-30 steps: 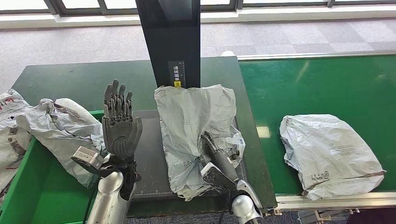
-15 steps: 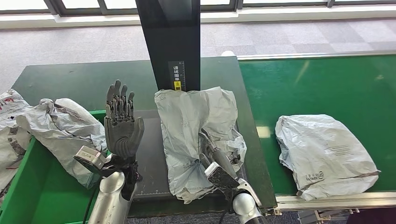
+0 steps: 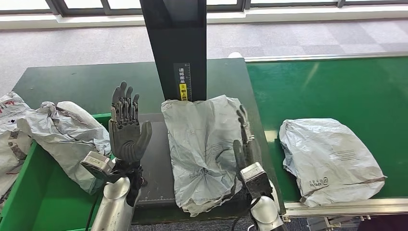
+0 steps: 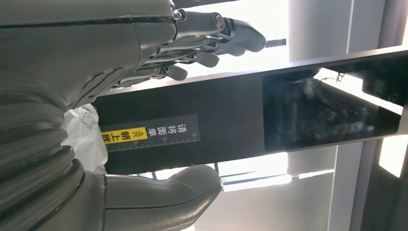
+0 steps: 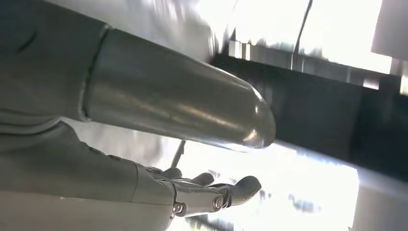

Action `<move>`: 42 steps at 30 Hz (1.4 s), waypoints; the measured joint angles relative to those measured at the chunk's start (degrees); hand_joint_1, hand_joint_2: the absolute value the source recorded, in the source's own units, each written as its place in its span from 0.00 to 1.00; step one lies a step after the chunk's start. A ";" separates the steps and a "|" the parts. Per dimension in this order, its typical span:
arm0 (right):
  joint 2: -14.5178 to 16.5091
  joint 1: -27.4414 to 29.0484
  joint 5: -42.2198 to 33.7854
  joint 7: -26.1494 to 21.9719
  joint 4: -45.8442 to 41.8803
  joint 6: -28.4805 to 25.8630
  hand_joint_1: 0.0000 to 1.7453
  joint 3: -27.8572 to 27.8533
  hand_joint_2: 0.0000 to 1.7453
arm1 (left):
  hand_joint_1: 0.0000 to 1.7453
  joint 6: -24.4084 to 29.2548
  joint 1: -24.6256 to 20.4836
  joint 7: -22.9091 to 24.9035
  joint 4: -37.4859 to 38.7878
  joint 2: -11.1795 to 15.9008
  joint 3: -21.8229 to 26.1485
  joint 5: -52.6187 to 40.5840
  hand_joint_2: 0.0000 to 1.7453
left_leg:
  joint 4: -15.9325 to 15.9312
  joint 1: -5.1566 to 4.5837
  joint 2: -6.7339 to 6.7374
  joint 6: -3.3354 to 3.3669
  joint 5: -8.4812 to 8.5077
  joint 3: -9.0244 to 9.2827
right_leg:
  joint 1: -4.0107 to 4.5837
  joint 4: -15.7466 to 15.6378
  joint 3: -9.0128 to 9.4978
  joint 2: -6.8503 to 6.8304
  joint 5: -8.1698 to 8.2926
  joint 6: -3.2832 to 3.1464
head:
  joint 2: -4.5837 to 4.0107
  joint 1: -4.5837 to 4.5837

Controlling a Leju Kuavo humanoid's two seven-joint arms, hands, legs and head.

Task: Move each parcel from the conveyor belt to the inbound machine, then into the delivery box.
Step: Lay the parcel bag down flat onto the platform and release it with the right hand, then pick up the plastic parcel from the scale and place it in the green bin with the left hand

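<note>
A crumpled grey parcel (image 3: 204,147) lies on the dark platform of the inbound machine (image 3: 155,163), below the black scanner post (image 3: 175,43). My right hand (image 3: 246,144) is raised at the parcel's right edge, fingers spread, holding nothing. My left hand (image 3: 127,127) stands upright with spread fingers to the left of the platform, empty; in the left wrist view its fingers (image 4: 211,38) are above the post's yellow label (image 4: 120,137). A second grey parcel (image 3: 329,159) lies on the green conveyor belt (image 3: 327,91). In the right wrist view the thumb (image 5: 183,113) and fingers (image 5: 211,192) are apart.
The green delivery box (image 3: 38,197) sits at the lower left, with grey parcels (image 3: 62,134) piled over its rim. The conveyor's metal front edge (image 3: 337,208) runs along the lower right. The dark green table (image 3: 72,84) extends behind the left hand.
My right hand has let go of the parcel on the platform and lifted to its right edge with fingers spread. The parcel on the belt has shifted slightly left. My left hand barely moved.
</note>
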 joint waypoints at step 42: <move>4.99 9.83 19.85 0.17 -31.47 -25.01 0.00 -11.94 1.00 | 0.00 19.58 -13.05 23.43 36.05 -3.07 -16.48 -43.72 1.00 | 0.02 -0.07 0.15 0.00 -0.03 0.01 | -0.04 -0.01 -0.04 0.10 0.05 0.01 | 0.00 -0.02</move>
